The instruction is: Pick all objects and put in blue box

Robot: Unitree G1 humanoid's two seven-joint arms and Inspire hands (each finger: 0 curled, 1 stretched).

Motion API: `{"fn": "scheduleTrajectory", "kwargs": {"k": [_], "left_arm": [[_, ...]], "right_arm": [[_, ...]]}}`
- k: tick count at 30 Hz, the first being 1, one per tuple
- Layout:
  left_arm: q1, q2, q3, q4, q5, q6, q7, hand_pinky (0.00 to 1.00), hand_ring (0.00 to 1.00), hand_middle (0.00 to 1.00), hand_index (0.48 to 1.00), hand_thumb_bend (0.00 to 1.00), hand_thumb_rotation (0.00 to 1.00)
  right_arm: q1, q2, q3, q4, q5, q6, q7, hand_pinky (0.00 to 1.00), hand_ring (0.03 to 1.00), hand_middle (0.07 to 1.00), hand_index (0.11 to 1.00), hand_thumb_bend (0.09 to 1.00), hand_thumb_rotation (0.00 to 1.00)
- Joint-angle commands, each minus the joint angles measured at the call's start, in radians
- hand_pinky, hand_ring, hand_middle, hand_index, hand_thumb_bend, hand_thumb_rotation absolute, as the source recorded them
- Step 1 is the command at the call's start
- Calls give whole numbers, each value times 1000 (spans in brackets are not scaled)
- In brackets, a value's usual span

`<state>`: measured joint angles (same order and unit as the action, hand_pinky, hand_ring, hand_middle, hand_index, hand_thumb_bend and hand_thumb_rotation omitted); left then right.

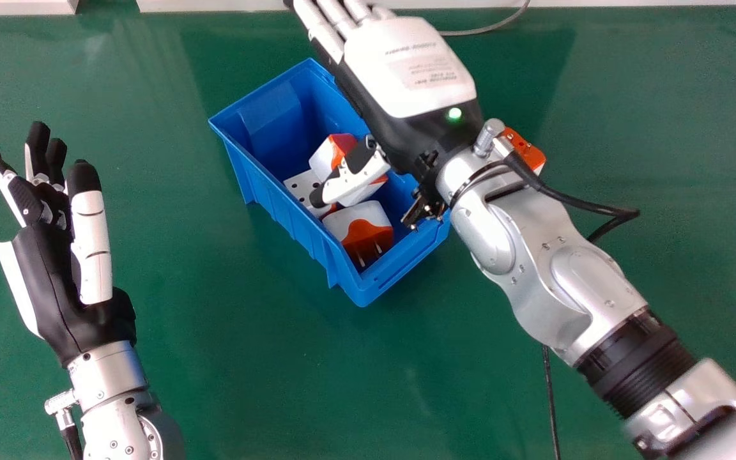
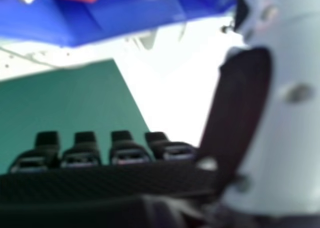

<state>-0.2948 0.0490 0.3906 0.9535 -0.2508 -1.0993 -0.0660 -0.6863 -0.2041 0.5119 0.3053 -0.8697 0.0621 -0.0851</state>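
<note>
From where I'm standing, the robot's left hand [image 1: 55, 281] is nearest, palm open and fingers loosely extended, well to the left of its right hand [image 1: 409, 70]. A black cable [image 1: 551, 402] trails across the green table [image 1: 227, 383] on the near side of the right forearm [image 1: 566, 281].

Next comes the blue box [image 1: 278, 214], set at an angle, partly under the right hand and reaching out to that hand's left and near side. Inside, on the near side of the right thumb [image 1: 350, 186], sits an orange-and-white plug block [image 1: 356, 220], its metal pins showing. A white piece with holes [image 1: 298, 184] lies just left of the thumb, and another orange-and-white block [image 1: 322, 160] sits just past it, partly covered.

The right hand is open above the box, its fingers stretched straight toward the far side. Just beyond its wrist, outside the box, an orange-topped piece [image 1: 524, 150] rests partly hidden. Farther off, a pale cable [image 1: 489, 29] curves near the table's far edge.
</note>
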Motion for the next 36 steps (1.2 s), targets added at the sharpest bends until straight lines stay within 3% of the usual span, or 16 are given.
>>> {"fn": "scheduleTrajectory", "kwargs": {"k": [1,9,13,20,23,26,29,31,34,36], "left_arm": [[-9,6,1,-2,4,-15,3,919,954,956,937,706,700],[-15,6,1,5,-6,-10,-6,923,957,958,940,713,701],[-20,2,1,7,-18,-8,-17,924,958,958,938,715,700],[-20,9,-1,8,-15,-5,-17,934,964,964,945,732,706],[-19,10,-2,10,-18,-8,-24,934,965,967,948,741,707],[-18,6,0,8,-17,-8,-19,929,961,964,943,743,705],[-13,5,0,3,-23,-9,-26,926,958,960,939,733,695],[-11,5,0,2,-21,-11,-25,928,959,962,942,729,697],[-7,6,-1,1,-10,-13,-14,927,962,964,944,720,705],[-6,5,0,0,-14,-13,-18,925,962,964,944,712,706]], "right_arm": [[15,-15,-34,-85,-2,26,10,1000,1000,1000,1000,1000,319],[89,-72,-106,-264,-18,105,50,998,1000,1000,1000,1000,370],[136,-119,-173,-397,-16,160,123,999,1000,1000,1000,1000,369],[162,-172,-253,-462,-17,262,225,1000,1000,1000,1000,1000,304],[155,-205,-267,-441,-13,277,265,1000,1000,1000,1000,1000,304],[143,-229,-272,-418,1,298,324,999,1000,1000,1000,1000,306],[129,-242,-269,-396,2,325,379,1000,1000,1000,1000,1000,307],[122,-246,-266,-378,5,331,397,994,1000,1000,1000,1000,301],[109,-243,-257,-343,5,337,418,951,1000,1000,1000,1000,300],[96,-239,-244,-306,-1,339,425,930,1000,1000,1000,1000,300]]}}
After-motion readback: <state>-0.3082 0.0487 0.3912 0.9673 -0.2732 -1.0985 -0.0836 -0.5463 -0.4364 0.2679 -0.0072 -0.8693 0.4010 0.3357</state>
